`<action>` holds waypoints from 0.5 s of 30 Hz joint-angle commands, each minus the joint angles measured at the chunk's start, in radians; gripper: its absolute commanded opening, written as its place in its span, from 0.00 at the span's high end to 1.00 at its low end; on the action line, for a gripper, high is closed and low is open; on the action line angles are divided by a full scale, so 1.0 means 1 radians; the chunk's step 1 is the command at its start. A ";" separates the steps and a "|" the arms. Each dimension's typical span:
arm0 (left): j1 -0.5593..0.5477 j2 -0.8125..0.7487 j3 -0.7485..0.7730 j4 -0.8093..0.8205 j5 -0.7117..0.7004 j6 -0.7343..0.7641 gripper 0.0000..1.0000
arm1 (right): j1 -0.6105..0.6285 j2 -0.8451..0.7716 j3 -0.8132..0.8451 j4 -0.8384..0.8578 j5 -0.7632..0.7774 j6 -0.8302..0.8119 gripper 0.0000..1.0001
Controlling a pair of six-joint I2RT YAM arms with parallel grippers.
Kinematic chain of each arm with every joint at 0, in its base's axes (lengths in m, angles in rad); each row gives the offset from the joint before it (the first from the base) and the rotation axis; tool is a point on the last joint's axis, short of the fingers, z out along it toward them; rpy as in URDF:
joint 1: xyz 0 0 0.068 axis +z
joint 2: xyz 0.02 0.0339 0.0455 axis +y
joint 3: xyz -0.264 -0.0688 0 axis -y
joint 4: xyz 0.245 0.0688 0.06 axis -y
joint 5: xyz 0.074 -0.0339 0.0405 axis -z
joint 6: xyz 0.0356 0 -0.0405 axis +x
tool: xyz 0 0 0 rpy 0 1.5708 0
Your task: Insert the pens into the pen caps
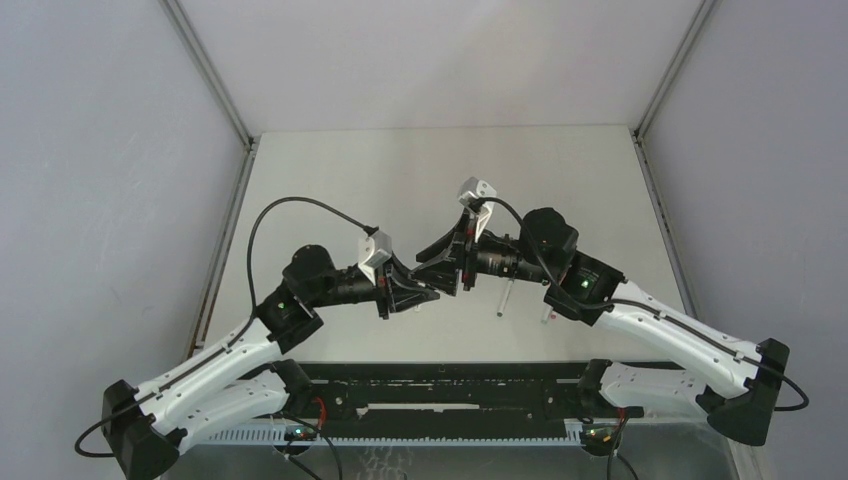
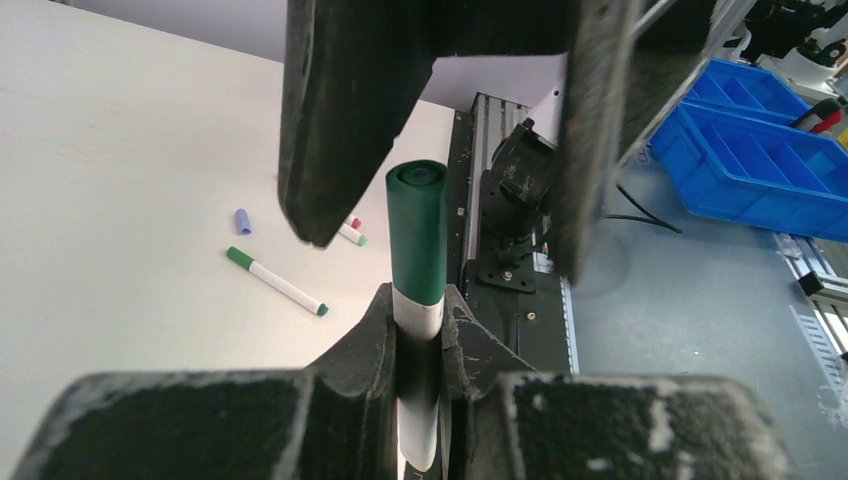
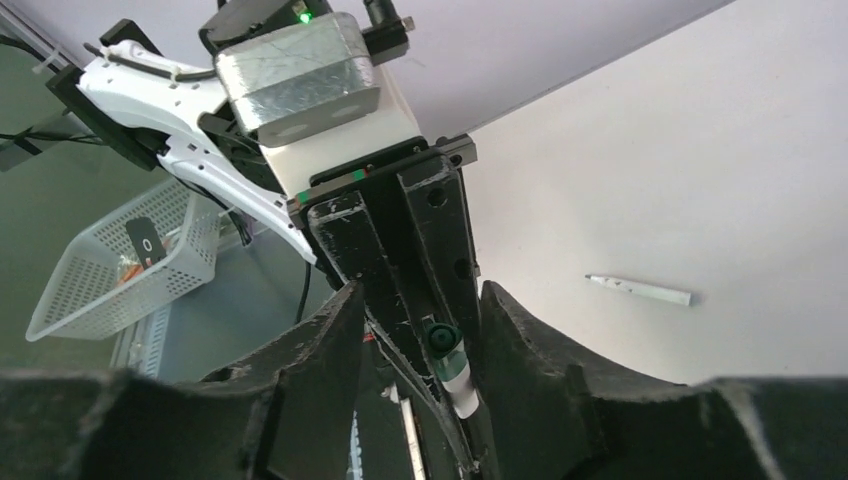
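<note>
I've got the left gripper (image 2: 418, 305) pinching the pen (image 2: 418, 312), its green cap (image 2: 417, 230) aimed at the right gripper (image 3: 420, 320), which is spread at twelve o'clock, ready to press. A blue cap (image 2: 241, 220) and a loose pen (image 2: 277, 281) lie at nine o'clock. I can't tell whether the green cap is seated, and another pen (image 2: 354, 234) is half hidden.

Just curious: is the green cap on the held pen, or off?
On: the green cap covers the end of the pen in the left gripper.
</note>
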 commanded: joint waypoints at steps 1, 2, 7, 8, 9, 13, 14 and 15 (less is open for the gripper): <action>-0.008 -0.025 0.072 0.024 0.019 0.023 1.00 | 0.011 0.016 0.042 0.026 0.016 -0.030 0.59; -0.007 -0.024 0.073 0.023 0.018 0.022 1.00 | 0.012 0.019 0.042 0.025 0.014 -0.030 0.61; -0.007 -0.030 0.078 0.029 0.013 0.017 1.00 | 0.022 0.027 0.042 -0.007 0.025 -0.042 0.88; -0.007 -0.032 0.079 0.034 0.012 0.014 1.00 | 0.023 0.029 0.042 -0.021 0.028 -0.046 0.94; -0.007 -0.033 0.082 0.037 0.011 0.012 1.00 | 0.025 0.033 0.042 -0.033 0.029 -0.049 1.00; -0.007 -0.046 0.098 0.043 -0.040 0.002 1.00 | 0.043 0.052 0.041 -0.107 0.036 -0.065 1.00; -0.007 -0.054 0.102 0.041 -0.077 0.001 1.00 | 0.048 0.057 0.033 -0.123 0.034 -0.064 1.00; -0.007 -0.059 0.104 0.041 -0.092 0.002 1.00 | 0.053 0.064 0.028 -0.140 0.026 -0.063 1.00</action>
